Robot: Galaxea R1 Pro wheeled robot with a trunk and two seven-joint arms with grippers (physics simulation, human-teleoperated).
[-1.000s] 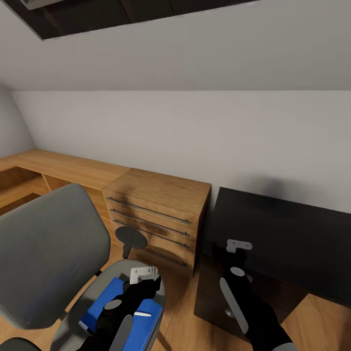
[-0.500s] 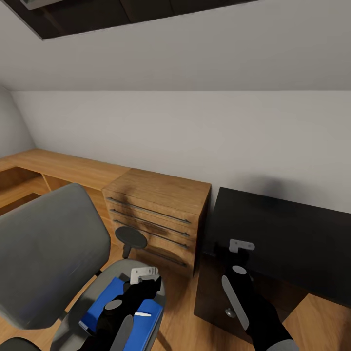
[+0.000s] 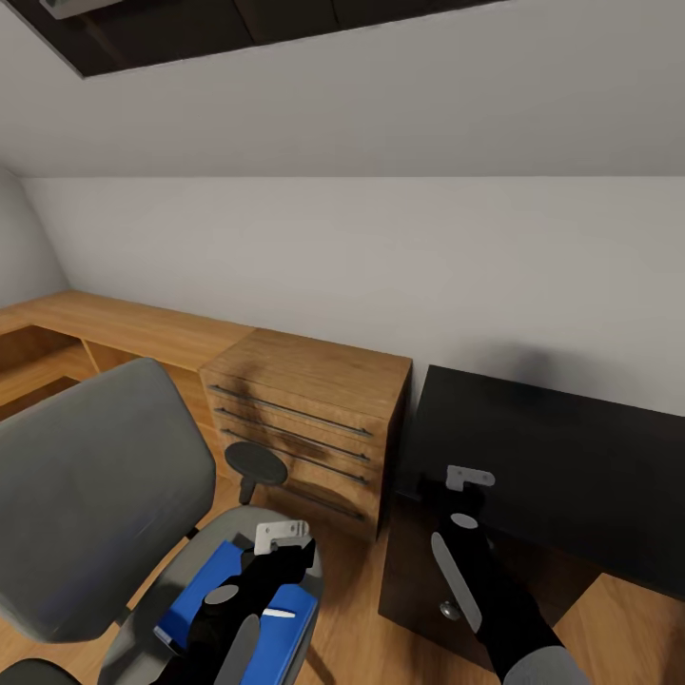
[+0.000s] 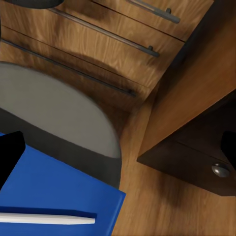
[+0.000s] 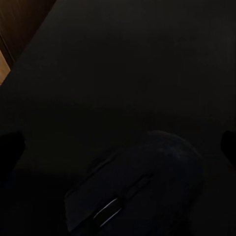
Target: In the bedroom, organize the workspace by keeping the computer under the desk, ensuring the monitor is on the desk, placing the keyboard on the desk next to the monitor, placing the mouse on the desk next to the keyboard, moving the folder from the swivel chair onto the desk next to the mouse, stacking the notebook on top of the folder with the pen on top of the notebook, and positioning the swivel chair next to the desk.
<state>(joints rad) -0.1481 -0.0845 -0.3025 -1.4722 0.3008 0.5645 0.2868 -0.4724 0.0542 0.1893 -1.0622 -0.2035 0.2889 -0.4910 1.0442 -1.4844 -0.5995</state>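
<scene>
Two arms in my head view: grey upholstered swivel chair carries the bright blue folder and thin white pen; glossy black worktop holds the dark oval mouse. My left tool and right tool hover wide open, empty.

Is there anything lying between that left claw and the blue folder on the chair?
Yes. A white pen lies on the blue folder, right below the left gripper. Nothing else visible covers the folder, which rests on the swivel chair seat.

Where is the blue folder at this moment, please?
In the head view the folder lies on the swivel chair seat at lower left, under the left gripper, with the pen on it.
</scene>
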